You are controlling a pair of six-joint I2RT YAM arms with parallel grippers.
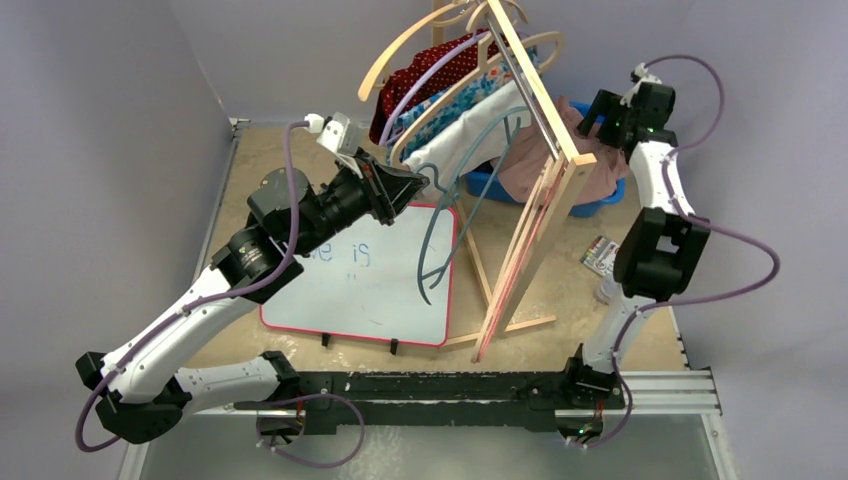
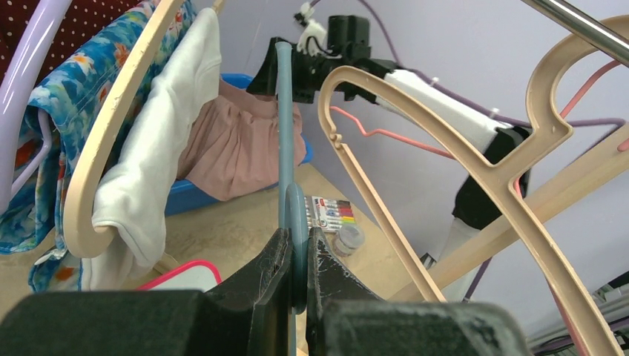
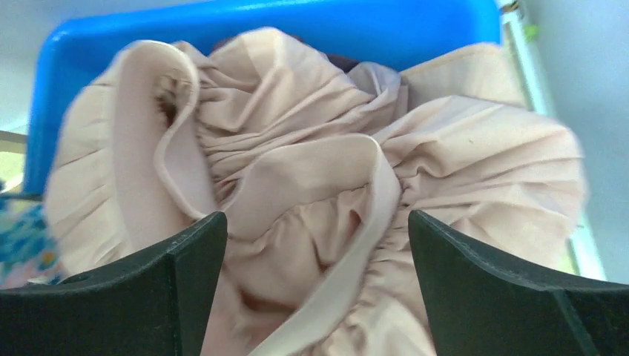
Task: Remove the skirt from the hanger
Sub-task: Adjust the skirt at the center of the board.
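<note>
Closest to us, the black fingers of the left gripper (image 2: 297,274) are pinched tight on the thin grey-blue plastic hanger (image 2: 285,133), whose rod runs straight up between the pads. We judge this grip is meant to steady the hanger, held apart from the wooden clothes rack (image 1: 540,215), so that a garment can slide on; the hanger looks bare. On the other side, the right gripper (image 3: 315,222) hangs with its fingers spread wide and nothing between them. It is directly above the pale pink pleated skirt (image 3: 460,141), which lies crumpled in the blue plastic bin (image 3: 259,22) behind the rack. We read that posture as a reach to grasp the skirt, so the task seems still under way. As for writing, the white dry-erase board with a pink rim (image 1: 400,290) carries blue handwriting: we can read "is", while the arm partly hides the word before it. Print on the flat pack of coloured markers (image 2: 334,215) is too small to read.
</note>
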